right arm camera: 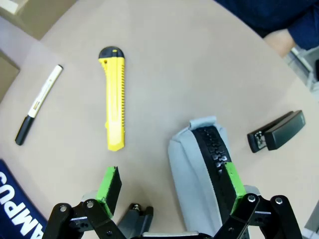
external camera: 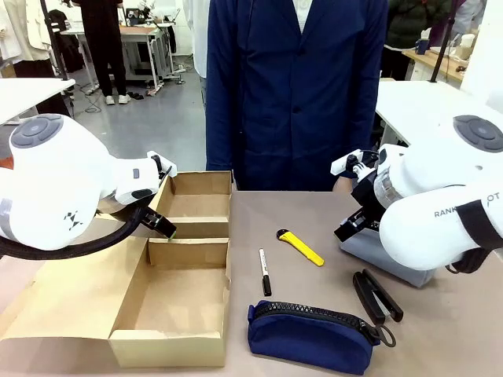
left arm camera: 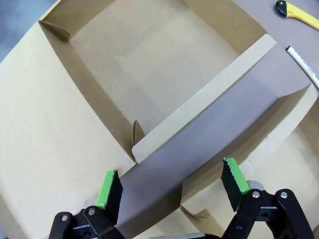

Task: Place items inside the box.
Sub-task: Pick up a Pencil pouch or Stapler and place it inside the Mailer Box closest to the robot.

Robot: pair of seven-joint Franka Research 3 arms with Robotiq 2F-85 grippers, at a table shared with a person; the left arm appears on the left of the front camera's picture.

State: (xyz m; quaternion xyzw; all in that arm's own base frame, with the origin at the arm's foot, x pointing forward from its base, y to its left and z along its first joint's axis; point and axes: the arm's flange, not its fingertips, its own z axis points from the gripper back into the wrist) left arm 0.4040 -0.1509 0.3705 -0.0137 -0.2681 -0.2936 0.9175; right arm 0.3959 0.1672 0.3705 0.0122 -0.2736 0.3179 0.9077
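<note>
Right wrist view: right gripper (right arm camera: pixel 172 181), jaws apart, is hovering off-centre over grey zip pouch (right arm camera: pixel 185 169), probably needing to straddle its full width before closing.

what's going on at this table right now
Two robot arms are packing items into a cardboard box; nothing is in it yet. The left arm hangs over the gap between two boxes, jaws open. The right arm hovers over the grey zip pouch, jaws open. The yellow utility knife, black marker pen, navy zip pouch, long black stapler and small black stapler lie on the table. A person stands opposite.
</note>
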